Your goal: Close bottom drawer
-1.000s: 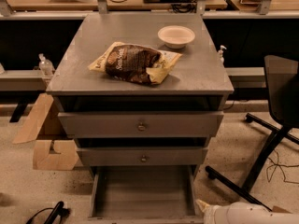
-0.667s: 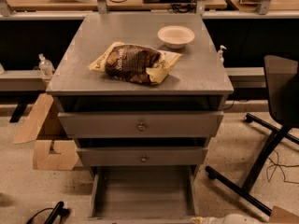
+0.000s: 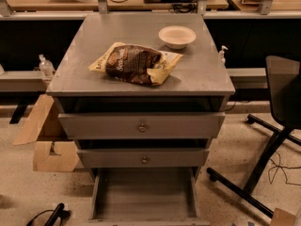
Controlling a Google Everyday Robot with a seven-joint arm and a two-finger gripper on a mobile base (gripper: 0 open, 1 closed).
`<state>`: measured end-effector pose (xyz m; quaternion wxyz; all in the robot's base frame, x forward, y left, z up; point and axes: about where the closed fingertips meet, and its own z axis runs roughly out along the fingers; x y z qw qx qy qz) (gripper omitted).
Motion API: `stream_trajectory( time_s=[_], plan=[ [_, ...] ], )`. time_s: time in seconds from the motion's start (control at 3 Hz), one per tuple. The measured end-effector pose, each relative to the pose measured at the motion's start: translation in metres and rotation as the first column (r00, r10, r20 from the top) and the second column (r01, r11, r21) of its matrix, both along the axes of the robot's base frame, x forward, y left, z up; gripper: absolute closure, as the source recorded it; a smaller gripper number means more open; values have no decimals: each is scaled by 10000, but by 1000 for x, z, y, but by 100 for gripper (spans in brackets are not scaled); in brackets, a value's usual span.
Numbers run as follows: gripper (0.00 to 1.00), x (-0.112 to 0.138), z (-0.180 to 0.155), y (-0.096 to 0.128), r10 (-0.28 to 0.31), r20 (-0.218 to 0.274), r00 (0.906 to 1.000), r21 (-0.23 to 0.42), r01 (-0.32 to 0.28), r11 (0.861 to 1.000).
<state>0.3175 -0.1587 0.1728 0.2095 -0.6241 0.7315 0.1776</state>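
item: bottom drawer (image 3: 143,197), grey metal, lowest of 3 in the cabinet (image 3: 207,74)
position: pulled well out toward the camera; tray floor bare; front panel at the lower edge of the view, knob not visible
neighbours: top drawer (image 3: 141,125) and mid drawer (image 3: 143,158) above it, both pushed in or nearly so, each with 1 round knob
on top: chip bag (image 3: 134,64) and bowl (image 3: 177,36), apart from each other, not part of the job
around: chair (image 3: 282,93) to the right, cardboard (image 3: 47,140) to the left, dark cable (image 3: 49,216) on the floor at lower left
gripper: not in the view; whether its fingers are apart or together cannot be told
step: approach, judged; nothing touches the bottom drawer and it is not yet closed
next move: likely bring the gripper to the middle of the front panel, then push straight back along the rails until the panel sits flush under the mid drawer
caution: an off-centre push could skew the tray and jam it
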Motion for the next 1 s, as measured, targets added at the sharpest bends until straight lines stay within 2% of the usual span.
stream_trajectory(
  time_s=[0.33,0.67,1.0],
  plan=[
    [100,-3,-3,3,-23,-68,10000,48,24,10000],
    [100,-3,-3,3,-23,-67,10000,47,24,10000],
    [100,-1,-24,15,0,-239,9997,217,5,9998]
  ],
)
